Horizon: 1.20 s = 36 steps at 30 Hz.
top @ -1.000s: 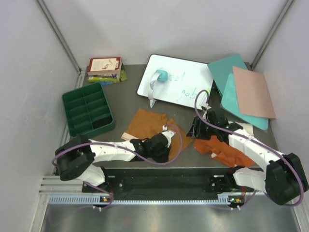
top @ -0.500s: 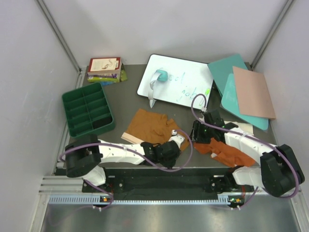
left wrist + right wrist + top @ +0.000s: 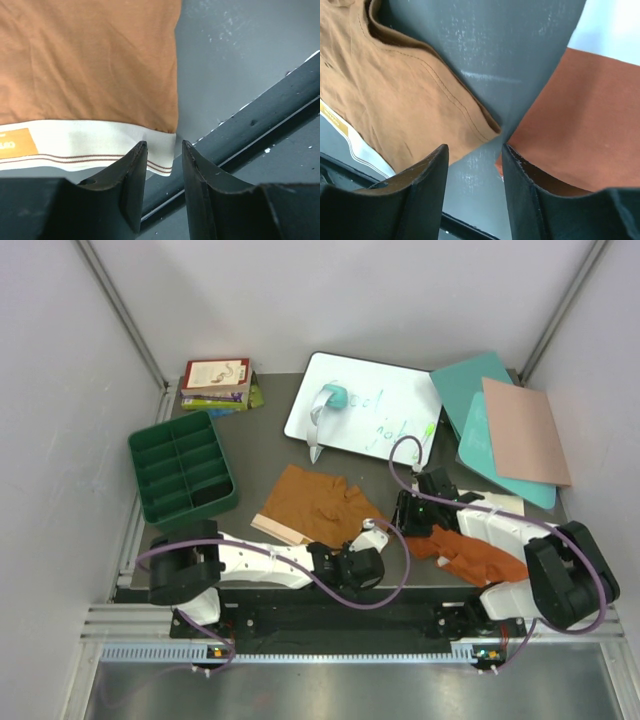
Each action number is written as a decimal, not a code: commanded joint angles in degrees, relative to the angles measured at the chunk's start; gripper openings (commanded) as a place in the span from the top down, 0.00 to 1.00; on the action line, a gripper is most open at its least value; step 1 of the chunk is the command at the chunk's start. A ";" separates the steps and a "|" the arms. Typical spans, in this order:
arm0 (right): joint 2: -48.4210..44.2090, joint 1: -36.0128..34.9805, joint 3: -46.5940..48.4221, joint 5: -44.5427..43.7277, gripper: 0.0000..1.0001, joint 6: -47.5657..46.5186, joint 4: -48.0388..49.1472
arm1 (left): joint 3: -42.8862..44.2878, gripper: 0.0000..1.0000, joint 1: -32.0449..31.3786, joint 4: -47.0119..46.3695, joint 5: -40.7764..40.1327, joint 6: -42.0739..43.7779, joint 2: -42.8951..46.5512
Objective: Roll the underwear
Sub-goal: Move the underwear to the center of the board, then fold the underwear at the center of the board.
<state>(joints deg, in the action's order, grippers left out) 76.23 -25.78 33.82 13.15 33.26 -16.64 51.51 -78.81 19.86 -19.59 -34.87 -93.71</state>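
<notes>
Count of items by kind.

Two briefs are seen in plain view: the mustard-tan briefs (image 3: 310,502) at the near centre and the rust-orange briefs (image 3: 482,558) at the near right. Three flat boards are counted at the far right: one teal board (image 3: 465,380), a second teal board (image 3: 478,445) and one pink board (image 3: 525,430). One green compartment tray (image 3: 180,462) is seen at the left, one whiteboard (image 3: 400,400) at the far centre with one teal-and-white object (image 3: 328,405) on it, and one stack of books (image 3: 216,375) at the far left, its number not countable. Two grippers are counted: the left gripper (image 3: 161,149) and the right gripper (image 3: 474,150).
</notes>
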 commanded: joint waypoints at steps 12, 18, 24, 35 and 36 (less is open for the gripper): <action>4.55 -0.67 2.47 -1.72 0.75 -1.18 2.23 | -0.18 0.69 -1.88 -1.84 -0.27 -0.72 1.16; 4.72 -0.67 3.00 -1.81 0.83 -1.44 1.97 | -0.53 0.76 -2.14 -1.67 0.17 -1.25 0.55; 5.25 -0.59 3.35 -1.55 0.93 -1.79 1.88 | 0.09 0.88 -2.14 1.14 -0.88 -3.27 -2.61; 2.79 -0.50 6.08 -2.51 1.00 -2.93 -1.98 | 2.01 1.00 -2.06 -0.08 -2.73 -2.13 -1.83; 2.09 -0.50 6.43 -3.56 1.00 -3.37 -2.77 | 2.72 1.00 -2.05 -1.04 -2.47 -1.00 -1.39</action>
<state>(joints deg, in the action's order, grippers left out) 80.95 -25.82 36.95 12.14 31.88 -16.60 52.34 -80.95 21.08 -22.37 -37.43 -95.33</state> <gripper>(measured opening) 0.008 0.010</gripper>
